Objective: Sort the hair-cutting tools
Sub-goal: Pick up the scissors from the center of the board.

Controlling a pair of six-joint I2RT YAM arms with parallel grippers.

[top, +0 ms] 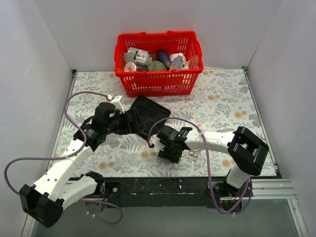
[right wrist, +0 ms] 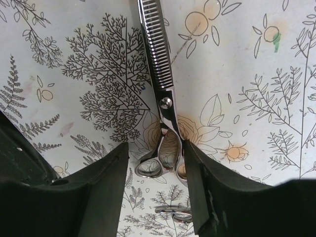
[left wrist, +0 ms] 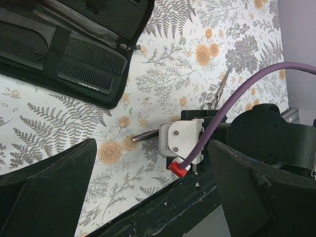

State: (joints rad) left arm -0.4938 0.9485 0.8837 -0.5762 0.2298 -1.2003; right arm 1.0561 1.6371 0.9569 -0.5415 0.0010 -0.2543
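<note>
Between the right gripper's (right wrist: 157, 145) parted fingers (right wrist: 106, 185), the scissors (right wrist: 165, 103) lie lengthwise, blades pointing away.

And here's the setting: a table (top: 222, 98) dressed in a pale cloth printed with grey ferns and orange blooms, boxed in by plain white walls (top: 148, 19) at the back and both sides, evenly lit, a black rail (top: 163, 185) along its near edge.
</note>
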